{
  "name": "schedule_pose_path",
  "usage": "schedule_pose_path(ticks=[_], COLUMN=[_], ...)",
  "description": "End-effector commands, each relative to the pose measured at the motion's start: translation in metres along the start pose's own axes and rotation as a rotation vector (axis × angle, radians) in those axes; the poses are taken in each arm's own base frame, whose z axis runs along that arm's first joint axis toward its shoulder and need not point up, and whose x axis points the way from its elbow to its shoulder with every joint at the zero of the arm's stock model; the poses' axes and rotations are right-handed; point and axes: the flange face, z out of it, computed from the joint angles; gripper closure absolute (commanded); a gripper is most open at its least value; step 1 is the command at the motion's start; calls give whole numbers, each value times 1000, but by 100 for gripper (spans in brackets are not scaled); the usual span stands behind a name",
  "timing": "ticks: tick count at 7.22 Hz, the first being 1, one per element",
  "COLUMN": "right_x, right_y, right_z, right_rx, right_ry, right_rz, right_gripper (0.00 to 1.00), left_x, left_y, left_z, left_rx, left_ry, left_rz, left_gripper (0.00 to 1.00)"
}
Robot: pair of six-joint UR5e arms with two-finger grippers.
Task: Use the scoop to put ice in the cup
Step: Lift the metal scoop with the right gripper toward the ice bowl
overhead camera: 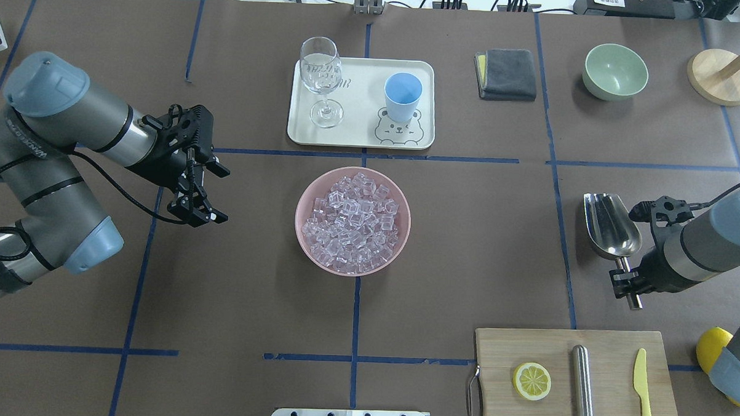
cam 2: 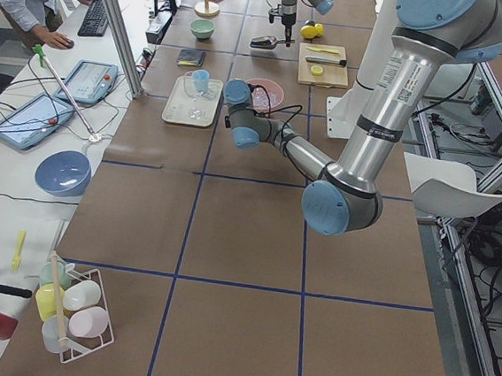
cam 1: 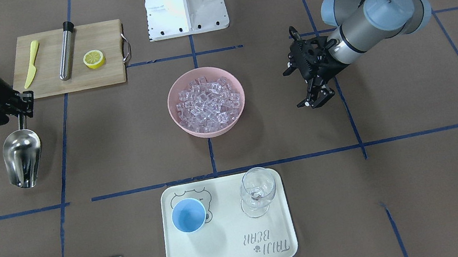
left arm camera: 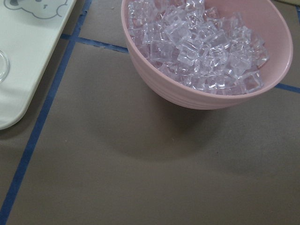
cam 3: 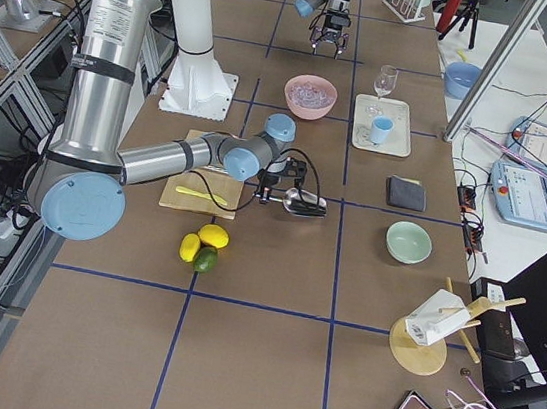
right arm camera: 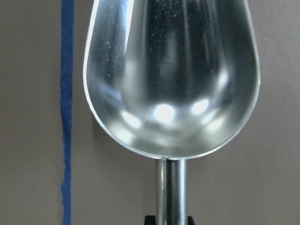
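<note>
- A wide stretch of bare table [overhead camera: 486, 224] is being left between the scoop [overhead camera: 611, 225] and the pink bowl [overhead camera: 299, 218].
- The cup [overhead camera: 403, 95] is being neighboured on its tray [overhead camera: 361, 109] by the tall stemmed glass [overhead camera: 321, 68] — both upright, well apart.
- The bowl's other side is being flanked by the left gripper [overhead camera: 221, 193], near but not touching.

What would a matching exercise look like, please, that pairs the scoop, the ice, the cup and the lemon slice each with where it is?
Things:
1. scoop
2. ice
3. cup
4. lemon slice

Places:
A. on the white tray
B. held in the right pincer
C. on the wooden board
D. in the pink bowl

Pairs: 1-B, 2-D, 3-A, 4-C
</note>
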Motion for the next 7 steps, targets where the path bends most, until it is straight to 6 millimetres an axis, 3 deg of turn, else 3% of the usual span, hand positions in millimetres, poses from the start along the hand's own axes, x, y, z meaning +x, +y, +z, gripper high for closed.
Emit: schedule_pose_path(ticks=[1,2,4,7], right_x=[9,-4,-9,-28], right_y=[-21,-35,-35,-52], right_z=[-58,-91,-131,-151], right_rx=[65,112,201,269], right_ry=[-88,-143,-159,-160], right_rz=[41,14,-236,-369], right_gripper=[100,100,100,100], left_x=[0,0,1,1], left_y=[-1,-3,-3,-3], left_z=[1,-1,-1,-1], left_rx=[1,3,5,5], left_ry=[1,-1,1,1], left_rz=[1,3,4,4], left_gripper=[0,0,0,0])
